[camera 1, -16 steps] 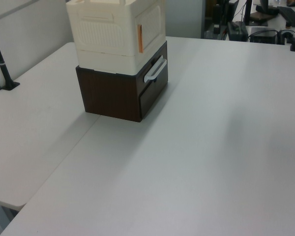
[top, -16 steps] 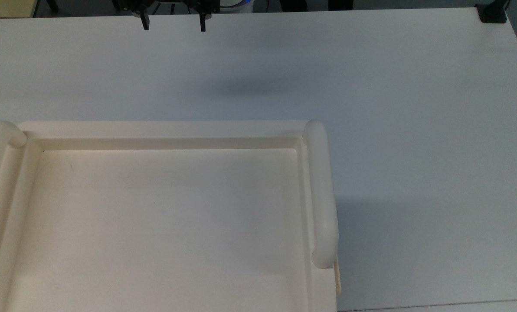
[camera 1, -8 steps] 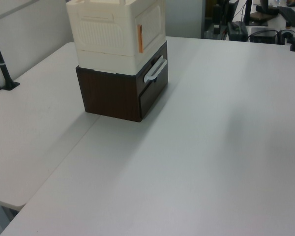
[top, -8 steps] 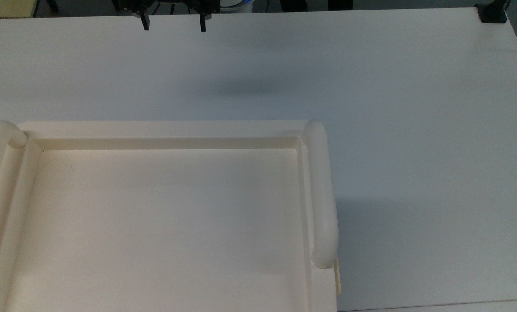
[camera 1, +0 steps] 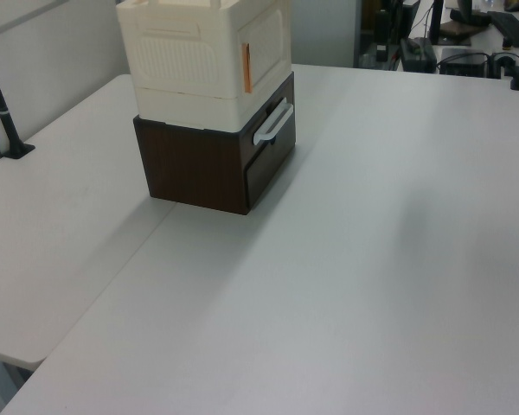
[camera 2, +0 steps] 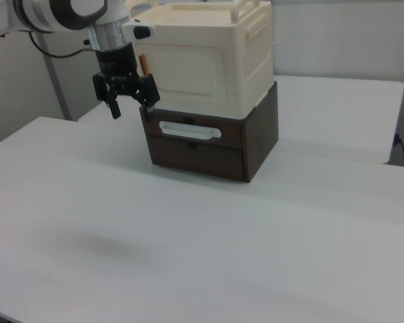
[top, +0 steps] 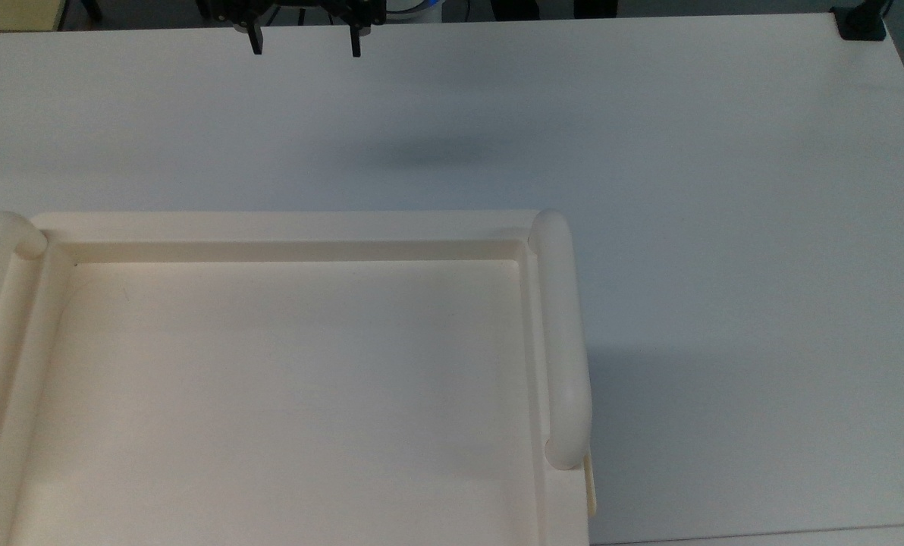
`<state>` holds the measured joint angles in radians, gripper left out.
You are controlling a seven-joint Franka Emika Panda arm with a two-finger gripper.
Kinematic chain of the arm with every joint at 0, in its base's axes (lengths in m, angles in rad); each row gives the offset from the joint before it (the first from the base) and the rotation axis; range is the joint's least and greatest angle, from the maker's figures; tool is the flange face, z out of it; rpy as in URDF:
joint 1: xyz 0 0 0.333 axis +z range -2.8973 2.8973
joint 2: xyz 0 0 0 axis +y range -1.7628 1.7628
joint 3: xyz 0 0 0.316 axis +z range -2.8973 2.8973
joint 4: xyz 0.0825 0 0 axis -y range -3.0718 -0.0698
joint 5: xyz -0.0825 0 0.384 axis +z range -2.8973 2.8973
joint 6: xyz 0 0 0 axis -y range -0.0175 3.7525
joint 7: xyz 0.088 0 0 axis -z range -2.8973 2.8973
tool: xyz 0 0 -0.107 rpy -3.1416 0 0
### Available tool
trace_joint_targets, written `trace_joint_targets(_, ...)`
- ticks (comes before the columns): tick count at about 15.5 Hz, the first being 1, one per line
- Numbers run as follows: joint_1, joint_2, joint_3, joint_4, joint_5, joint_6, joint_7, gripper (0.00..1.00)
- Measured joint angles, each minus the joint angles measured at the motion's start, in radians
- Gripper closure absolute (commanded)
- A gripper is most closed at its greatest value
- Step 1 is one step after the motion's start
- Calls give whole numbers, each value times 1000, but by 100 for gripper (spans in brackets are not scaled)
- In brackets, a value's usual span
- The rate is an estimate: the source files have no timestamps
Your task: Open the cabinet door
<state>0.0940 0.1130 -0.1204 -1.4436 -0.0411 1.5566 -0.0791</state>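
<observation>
I see the big cream plastic cabinet [camera 2: 209, 57] sitting on top of a dark brown wooden drawer box [camera 2: 212, 141] with a pale grey handle [camera 2: 189, 130] on its front. Both stand on the wide white table [camera 2: 188, 249]. The flat cream cabinet door [camera 2: 185, 73] is on the cabinet's front face, just above the brown box, and it looks shut flat against the cabinet (a thin orange strip [camera 1: 246, 68] runs down one edge of it). My black two-finger gripper [camera 2: 129, 108] hangs in the air out in front of the middle of the cabinet's front face, not touching it. Its fingers [top: 255, 42] point down, spread apart and holding nothing.
</observation>
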Motion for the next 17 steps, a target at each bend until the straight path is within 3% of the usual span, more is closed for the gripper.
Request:
trace_joint_targets(4,3,6,0,-2,1,23,0,0)
trace_joint_targets(9,5,18,8,-2,32,170,4,0)
trace_joint_targets(17,56,82,17,14,39,440,159,0)
